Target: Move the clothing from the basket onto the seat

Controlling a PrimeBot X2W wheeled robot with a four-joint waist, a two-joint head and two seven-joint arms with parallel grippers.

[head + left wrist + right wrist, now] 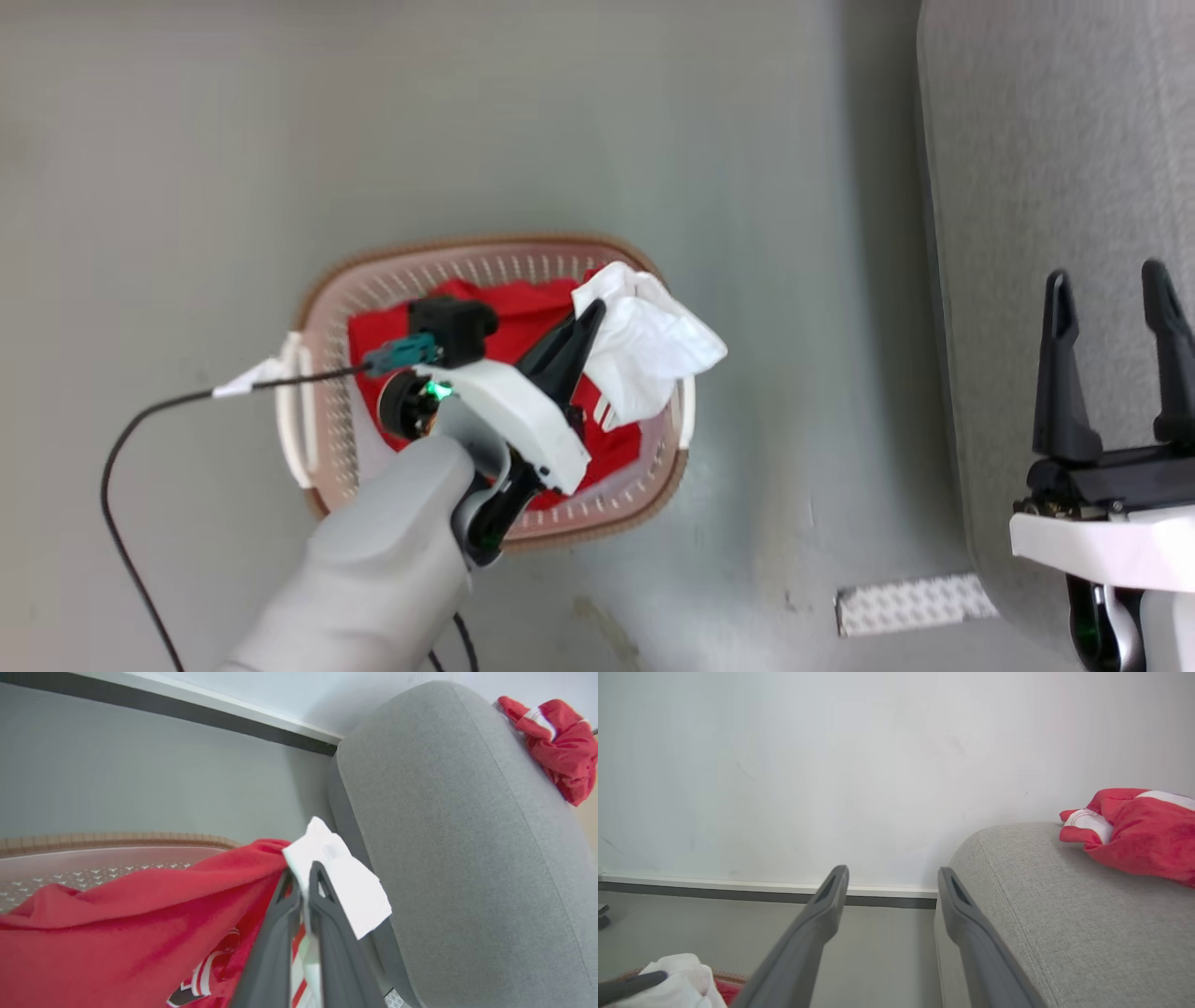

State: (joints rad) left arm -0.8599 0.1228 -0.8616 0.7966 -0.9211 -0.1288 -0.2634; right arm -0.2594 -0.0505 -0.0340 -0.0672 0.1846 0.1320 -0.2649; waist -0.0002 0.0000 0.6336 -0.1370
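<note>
Head view first: your left gripper [591, 313] sits near the centre of the frame, over the basket [597, 530]. Its two fingers are pressed together on the clothing [527, 308], right where the red fabric meets the bunched white section [653, 350]. Left wrist view backs that up: the fingers [280, 919] are squeezed tight with white cloth pinched at the tips, and red fabric drapes off to the lower left of that frame. My guess on why it's grabbed there: the white bit looks like the highest, most bunched-up part of the pile, so it's the easiest thing to nip without digging down toward the perforated wall.

Contents-wise, the basket holds the red garment, most of it down inside, with the white part spilling over the rim on the right side of the frame, toward the seat [1036, 149]. I can't tell if there's one piece or more under there. The seat takes up the right edge of the head view, well apart from the basket, with bare floor [803, 373] between them.

Your right gripper [1111, 280] is at the lower right, fingers spread wide with nothing between them, over the seat's edge. Looks to me like it's just keeping out of the way.

Right wrist view shows another red-and-white garment [1139, 833] lying on the seat at the right of the frame. So I'd say you're partway through, with this piece left to lift and carry across.
</note>
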